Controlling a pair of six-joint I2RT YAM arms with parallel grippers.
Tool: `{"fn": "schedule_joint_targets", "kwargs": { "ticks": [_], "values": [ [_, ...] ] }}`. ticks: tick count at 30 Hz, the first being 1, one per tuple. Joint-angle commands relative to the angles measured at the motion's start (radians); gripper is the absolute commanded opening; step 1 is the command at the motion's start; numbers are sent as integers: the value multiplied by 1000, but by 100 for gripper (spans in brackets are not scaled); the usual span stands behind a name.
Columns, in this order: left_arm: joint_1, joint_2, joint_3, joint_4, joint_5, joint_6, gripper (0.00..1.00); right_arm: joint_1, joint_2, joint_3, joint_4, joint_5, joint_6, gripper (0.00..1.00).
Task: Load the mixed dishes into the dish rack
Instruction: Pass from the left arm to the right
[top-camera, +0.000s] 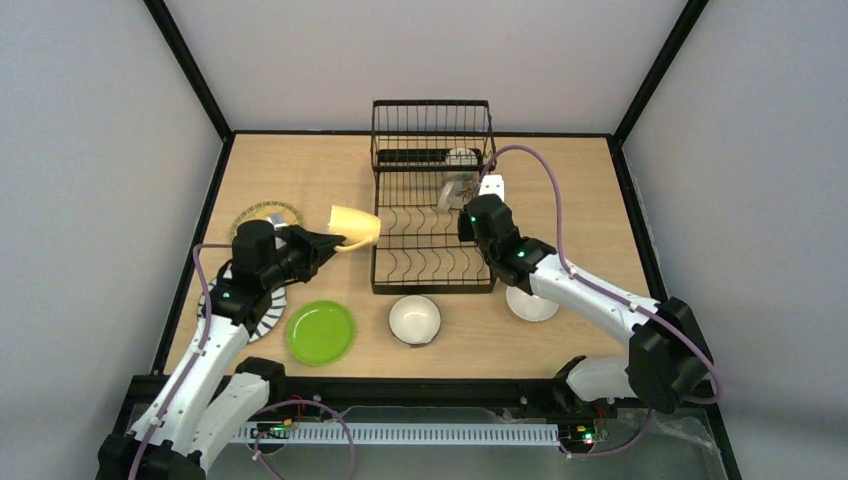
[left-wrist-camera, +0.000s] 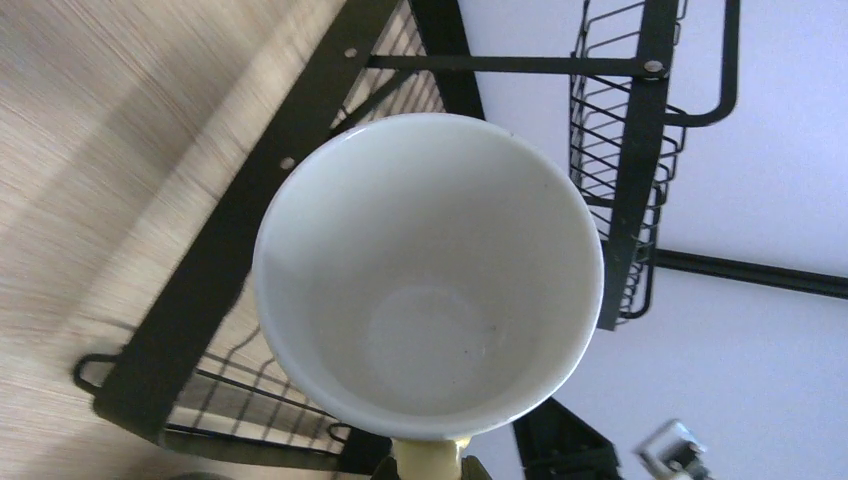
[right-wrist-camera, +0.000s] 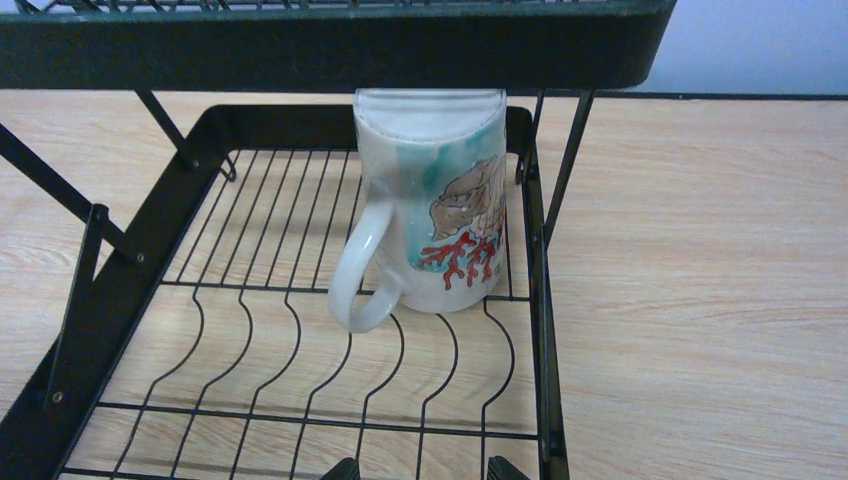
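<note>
My left gripper (top-camera: 335, 243) is shut on the handle of the pale yellow mug (top-camera: 355, 225), which lies on its side in the air at the left edge of the black dish rack (top-camera: 432, 288). The left wrist view looks into the mug's white inside (left-wrist-camera: 430, 290), with the rack's frame (left-wrist-camera: 250, 230) behind it. My right gripper (top-camera: 478, 215) hangs open over the rack's right side, nothing between its fingers (right-wrist-camera: 345, 468). A white mug with a coral print (right-wrist-camera: 440, 210) stands on the rack's wires ahead of it.
A lime green plate (top-camera: 321, 331) and a white bowl (top-camera: 415, 320) lie in front of the rack. Another white dish (top-camera: 531, 303) sits partly under the right arm. A tan woven plate (top-camera: 266, 215) and a striped plate (top-camera: 268, 312) lie by the left arm.
</note>
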Motion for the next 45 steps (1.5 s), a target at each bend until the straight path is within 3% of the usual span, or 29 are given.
{"fn": "schedule_joint_targets", "kwargs": {
  "ticks": [1,13,45],
  "values": [
    [0,-31,-24,250,97,-158,2,-3,39,15,16,7,42,73],
    [-33,40,-145,551,142,-368,2,-62,151,102,37,-75,94,73],
    [-366,683,-148,1289,54,-643,2,-150,152,45,32,-137,103,75]
  ]
}}
